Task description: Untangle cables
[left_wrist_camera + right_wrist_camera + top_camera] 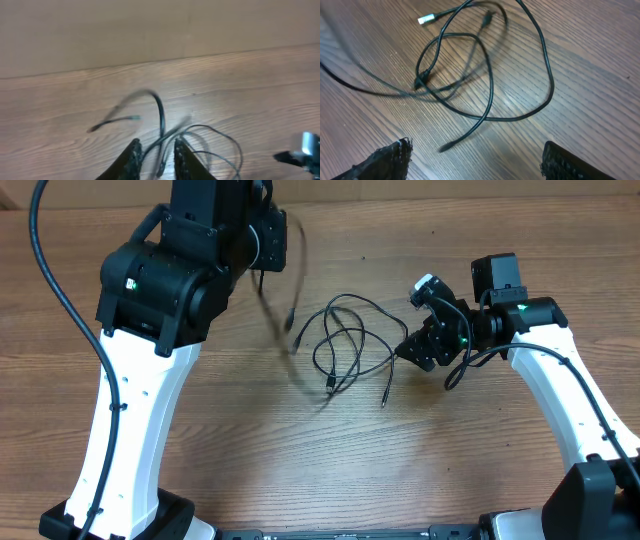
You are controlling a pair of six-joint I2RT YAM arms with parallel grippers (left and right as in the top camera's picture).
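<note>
Thin black cables (pixel 492 87) lie loosely looped mid wooden counter (pixel 300 470). Left hand (pixel 156 144) is slightly open, one blurred strand running between its jaws. Right hand (pixel 477 150) is wide open, empty, beside the loops toward the right edge.

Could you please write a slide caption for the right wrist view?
Right gripper, jaws wide apart, hovers over loosely looped black cables on the wooden table.

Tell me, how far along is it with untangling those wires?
Nothing looks finished yet. In hand: one blurred cable runs up between the parted fingers of the left gripper, raised above the rest. To do: the other cables lie looped and crossing each other beneath the open right gripper.
</note>
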